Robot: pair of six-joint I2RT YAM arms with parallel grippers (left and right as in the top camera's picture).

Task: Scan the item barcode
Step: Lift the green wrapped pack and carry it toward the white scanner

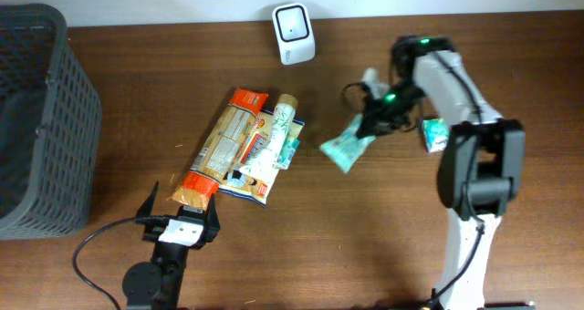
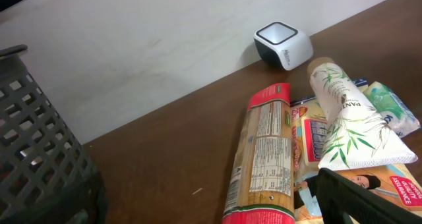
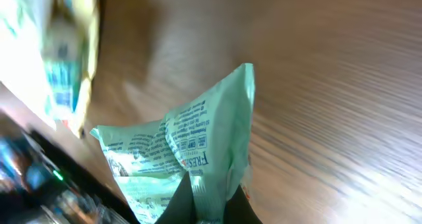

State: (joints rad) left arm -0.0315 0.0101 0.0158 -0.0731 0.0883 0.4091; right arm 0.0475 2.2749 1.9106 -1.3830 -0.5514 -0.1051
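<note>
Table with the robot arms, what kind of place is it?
Probably a pretend shop checkout: a white barcode scanner, groceries like a pasta packet, and a dark plastic basket.

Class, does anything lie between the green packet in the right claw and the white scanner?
Nothing visible. Only bare table separates the green packet from the white scanner; the product pile lies aside.
</note>
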